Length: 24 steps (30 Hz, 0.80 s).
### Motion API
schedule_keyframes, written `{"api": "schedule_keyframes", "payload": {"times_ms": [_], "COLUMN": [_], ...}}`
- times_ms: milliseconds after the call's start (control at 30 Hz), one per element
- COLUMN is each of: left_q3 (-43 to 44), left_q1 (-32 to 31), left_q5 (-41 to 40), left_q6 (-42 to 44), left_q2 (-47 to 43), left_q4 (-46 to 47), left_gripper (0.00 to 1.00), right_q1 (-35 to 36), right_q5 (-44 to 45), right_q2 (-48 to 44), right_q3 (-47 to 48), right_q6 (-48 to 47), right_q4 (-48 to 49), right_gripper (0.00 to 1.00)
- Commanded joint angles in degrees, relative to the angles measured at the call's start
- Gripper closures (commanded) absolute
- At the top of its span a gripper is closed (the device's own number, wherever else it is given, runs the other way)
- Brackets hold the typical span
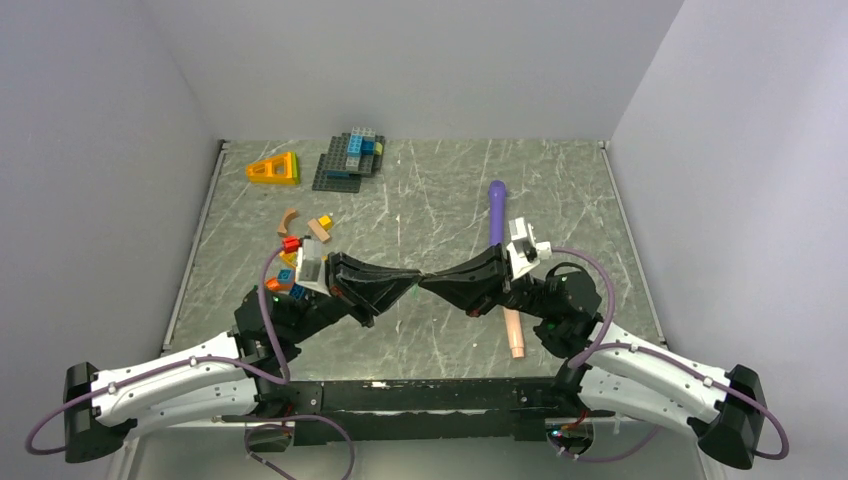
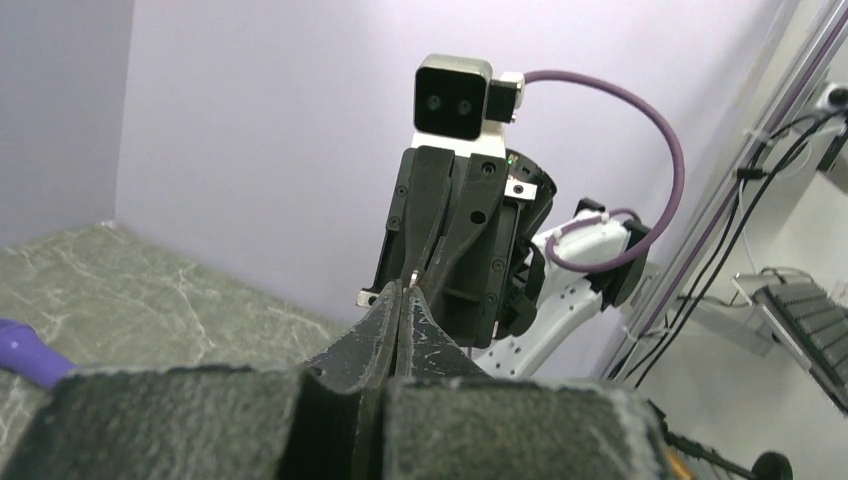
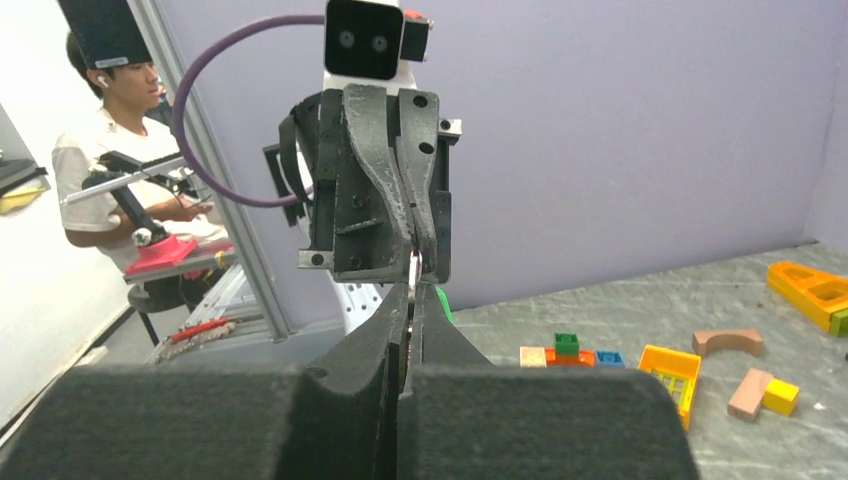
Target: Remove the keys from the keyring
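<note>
My left gripper [image 1: 408,279] and right gripper [image 1: 432,279] meet tip to tip above the middle of the table. Both are shut. In the right wrist view a thin metal keyring [image 3: 413,268] stands edge-on between my right gripper's [image 3: 412,292] fingertips and runs up into the left gripper's tips. A bright green key head [image 3: 441,301] shows just behind the right finger, and as a green speck from above [image 1: 412,284]. In the left wrist view a small silver bit of the keyring [image 2: 414,279] shows at the tips of my right gripper. The brass key is hidden.
A purple-handled tool [image 1: 496,208] with a peach end [image 1: 516,342] lies under the right arm. Loose toy bricks [image 1: 303,238] lie by the left wrist. A yellow-orange wedge [image 1: 273,169] and a grey baseplate with blue bricks [image 1: 350,160] stand at the back left.
</note>
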Motion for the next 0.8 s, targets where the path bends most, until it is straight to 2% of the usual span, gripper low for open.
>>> {"api": "schedule_keyframes", "payload": {"times_ms": [0,100,200,333,567,767], "left_q3": [1.3,1.1,2.3,5.9,13.1,21.6], "left_q1": [-0.7,-0.8,-0.7,-0.7,-0.7,-0.7], "left_q5": [-3.2,-4.1,-5.3,-5.7,-5.5,-2.6], "left_q6": [-2.0,-2.1,-1.0,2.5,8.6,15.5], "left_q2": [-1.1,-2.8,-4.8,-7.7,-8.5,-4.1], "left_q4": [4.0,5.0,1.3,-11.2,-29.8,-49.0], "left_gripper": [1.00,1.00,0.87,0.73,0.41,0.37], "right_q1": [-0.1,-0.2,-0.2,-0.1,-0.2,-0.2], "right_q5": [1.5,2.7,3.8,6.0,9.9,6.8], "right_q2": [1.8,3.0,2.8,-0.8,-7.2,-7.7], "right_q3": [7.3,9.7,9.9,6.1,3.8,8.0], "right_q6": [-1.3,-1.5,-1.9,-2.7,-7.5,-11.7], "right_q4": [4.8,3.0,-0.2,-4.0,-19.4,-35.2], "right_gripper": [1.00,1.00,1.00,1.00,1.00,1.00]}}
